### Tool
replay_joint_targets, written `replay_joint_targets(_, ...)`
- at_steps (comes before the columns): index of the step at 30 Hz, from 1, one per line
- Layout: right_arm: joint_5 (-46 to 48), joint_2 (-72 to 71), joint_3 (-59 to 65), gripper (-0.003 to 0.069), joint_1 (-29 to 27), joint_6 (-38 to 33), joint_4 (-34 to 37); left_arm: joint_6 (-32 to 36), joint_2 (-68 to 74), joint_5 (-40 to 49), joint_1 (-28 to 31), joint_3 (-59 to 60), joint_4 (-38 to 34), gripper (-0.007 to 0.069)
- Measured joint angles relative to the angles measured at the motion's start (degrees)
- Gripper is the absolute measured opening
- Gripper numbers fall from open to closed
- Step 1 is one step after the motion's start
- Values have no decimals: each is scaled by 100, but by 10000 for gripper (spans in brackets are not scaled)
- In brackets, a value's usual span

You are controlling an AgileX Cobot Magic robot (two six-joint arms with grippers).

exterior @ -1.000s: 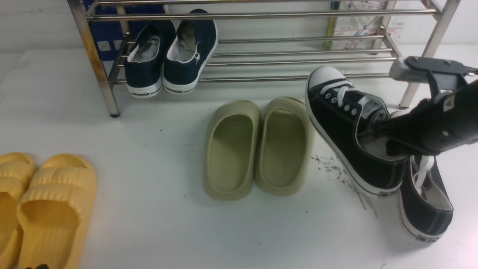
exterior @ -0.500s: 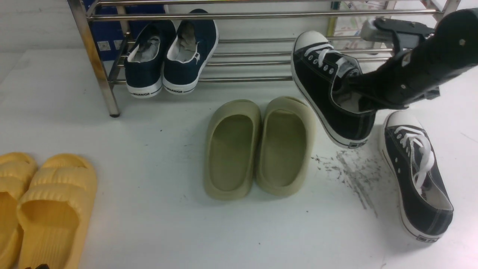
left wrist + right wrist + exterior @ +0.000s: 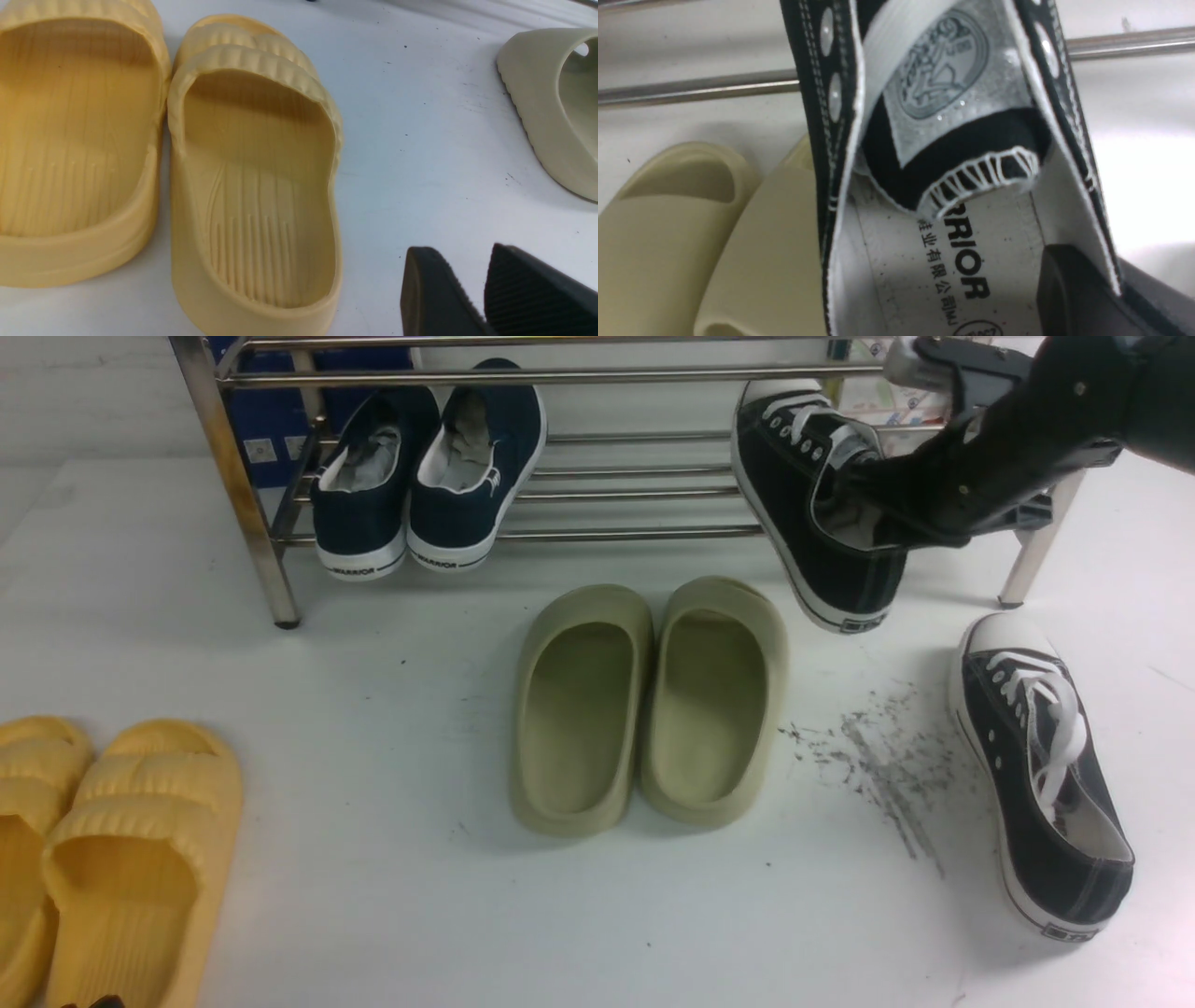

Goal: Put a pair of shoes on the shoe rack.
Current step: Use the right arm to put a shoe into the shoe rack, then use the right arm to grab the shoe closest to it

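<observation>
The white bench carries everything. Along its far side stands the steel shoe rack, spanning most of the front view. The right arm reaches in at the rack's right end. The right jaws are pinching the side wall of one black sneaker, with one finger inside on the insole. That sneaker is tilted: its toe cap is up just under the rack's top front bar and its heel hangs low before the lower shelf bars, clear of the bench. Whether its sole touches those bars cannot be told.

A pair of yellow slippers sits at the near left, and olive slippers sit in the middle. The second black sneaker lies flat on the bench at the right, its toe toward the rack. Navy sneakers rest on the left part of the lower shelf. The left jaws, seen in the left wrist view, are spread a little and hold nothing, near the yellow slippers. Dark scuff marks lie between the olive slippers and the second sneaker.
</observation>
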Motion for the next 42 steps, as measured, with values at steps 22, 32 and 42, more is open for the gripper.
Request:
replay_joint_targets(22, -588, 430, -475, 307, -58, 0, 445, 0, 0, 0, 0, 0, 0, 217)
replay_joint_targets(32, 1757, -779, -415, 377, -58, -435, -36, 0, 0, 0, 0, 0, 0, 223)
replay_joint_targets(42, 1900, -2658, 2753, 335, 37, -32, -302, 0, 0, 0, 0, 0, 0, 233)
